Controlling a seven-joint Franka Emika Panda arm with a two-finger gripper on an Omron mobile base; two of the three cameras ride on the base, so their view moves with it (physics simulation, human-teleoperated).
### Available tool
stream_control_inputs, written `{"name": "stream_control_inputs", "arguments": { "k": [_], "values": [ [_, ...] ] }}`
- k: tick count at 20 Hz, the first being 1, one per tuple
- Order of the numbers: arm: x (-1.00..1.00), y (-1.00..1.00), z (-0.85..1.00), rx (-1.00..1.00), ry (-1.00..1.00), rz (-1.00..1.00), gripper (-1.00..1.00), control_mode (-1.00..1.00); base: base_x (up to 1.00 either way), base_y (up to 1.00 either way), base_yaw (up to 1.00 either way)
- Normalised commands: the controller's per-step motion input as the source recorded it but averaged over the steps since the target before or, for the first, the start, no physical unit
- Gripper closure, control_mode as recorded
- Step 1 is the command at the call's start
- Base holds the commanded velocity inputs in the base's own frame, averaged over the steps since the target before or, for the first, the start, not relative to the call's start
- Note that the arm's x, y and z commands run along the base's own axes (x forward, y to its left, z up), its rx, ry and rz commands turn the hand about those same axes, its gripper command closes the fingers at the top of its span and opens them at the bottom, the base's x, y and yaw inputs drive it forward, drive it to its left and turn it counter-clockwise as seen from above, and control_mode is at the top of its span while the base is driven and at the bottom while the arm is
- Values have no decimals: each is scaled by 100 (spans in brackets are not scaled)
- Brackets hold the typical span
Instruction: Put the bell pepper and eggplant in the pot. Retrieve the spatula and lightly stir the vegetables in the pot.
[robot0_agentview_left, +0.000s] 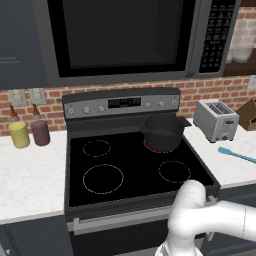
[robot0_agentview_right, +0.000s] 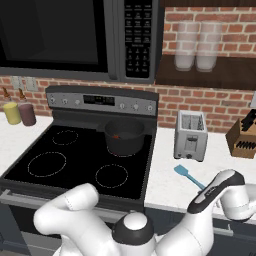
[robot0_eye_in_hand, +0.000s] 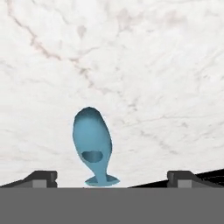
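The dark pot (robot0_agentview_left: 162, 132) (robot0_agentview_right: 124, 136) stands on the stove's back right burner. A small red patch inside it (robot0_agentview_right: 116, 136) looks like the bell pepper. The eggplant is hidden. The spatula (robot0_agentview_left: 235, 154) (robot0_agentview_right: 187, 174) lies flat on the white counter right of the stove. In the hand view its teal-blue rounded end (robot0_eye_in_hand: 92, 142) lies just ahead of my gripper (robot0_eye_in_hand: 111, 179), slightly left of centre. The gripper is open, and its two dark fingertips (robot0_eye_in_hand: 41, 177) stand wide apart on either side of the spatula with nothing held. My hand (robot0_agentview_right: 216, 189) hovers low over the spatula's near end.
A silver toaster (robot0_agentview_left: 216, 120) (robot0_agentview_right: 190, 135) stands behind the spatula, and a knife block (robot0_agentview_right: 243, 137) is at the far right. Two bottles (robot0_agentview_left: 29, 131) stand on the left counter. The microwave (robot0_agentview_left: 125, 35) hangs above the stove. The counter's front edge is close to my hand.
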Motion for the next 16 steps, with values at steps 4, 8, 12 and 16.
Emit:
{"name": "stream_control_inputs", "arguments": {
  "k": [4,8,12,16],
  "values": [
    [23,-18,-30,1,0,-5,-100,-100,0,0,0],
    [7,-10,-32,0,0,-2,-100,-100,0,0,0],
    [0,-14,-33,0,0,0,-100,-100,0,0,0],
    [-4,-11,-34,-1,-3,0,-100,-100,0,0,0]
  ]
}}
